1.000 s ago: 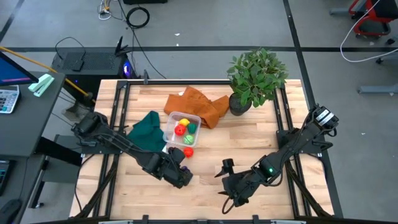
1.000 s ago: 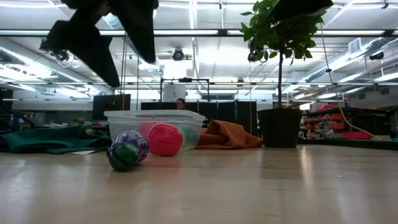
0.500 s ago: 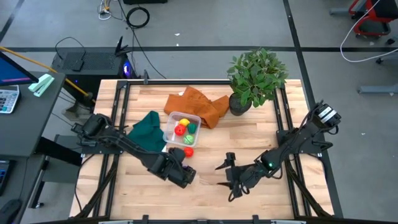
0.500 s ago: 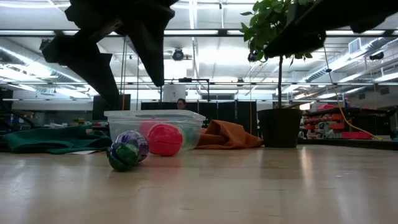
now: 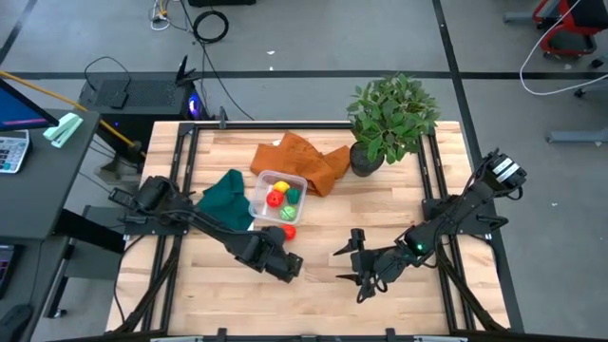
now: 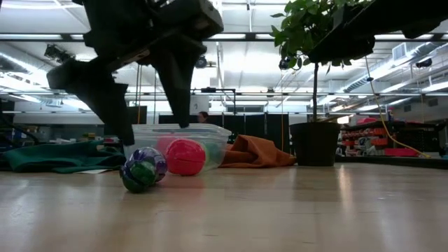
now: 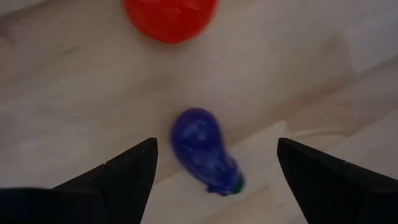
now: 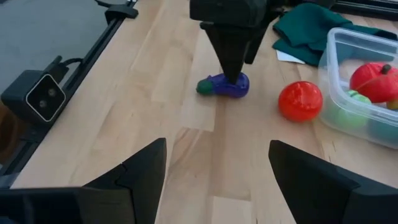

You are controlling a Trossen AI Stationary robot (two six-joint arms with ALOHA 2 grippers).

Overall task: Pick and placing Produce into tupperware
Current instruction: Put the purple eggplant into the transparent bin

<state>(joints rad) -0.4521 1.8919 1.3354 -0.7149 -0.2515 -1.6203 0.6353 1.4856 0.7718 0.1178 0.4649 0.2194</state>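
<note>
**Left gripper poised over the purple eggplant**

The left gripper point(image 7: 214, 168) hung right above the purple eggplant point(image 7: 205, 150), fingers spread wide with the toy between them, nothing held! The eggplant lay on its side on the bare wood a little in front of the table's point(image 5: 380, 204) middle, a red tomato point(image 8: 300, 100) just beside it and next to the tupperware point(image 5: 277, 197). That clear, low-walled box sat toward the middle of the table, with red, yellow and green pieces already inside. The eggplant looked smooth, glossy and rounded, probably light hard plastic, so it seemed likely to roll or squirt out of a pinch; across its fat middle looked the safest hold. The right gripper point(image 8: 217, 180) waited low toward the front right, fingers wide apart, empty. An orange cloth point(image 5: 304, 160), a dark green cloth point(image 5: 223, 195) and a potted plant point(image 5: 389, 119) stood behind.
</note>
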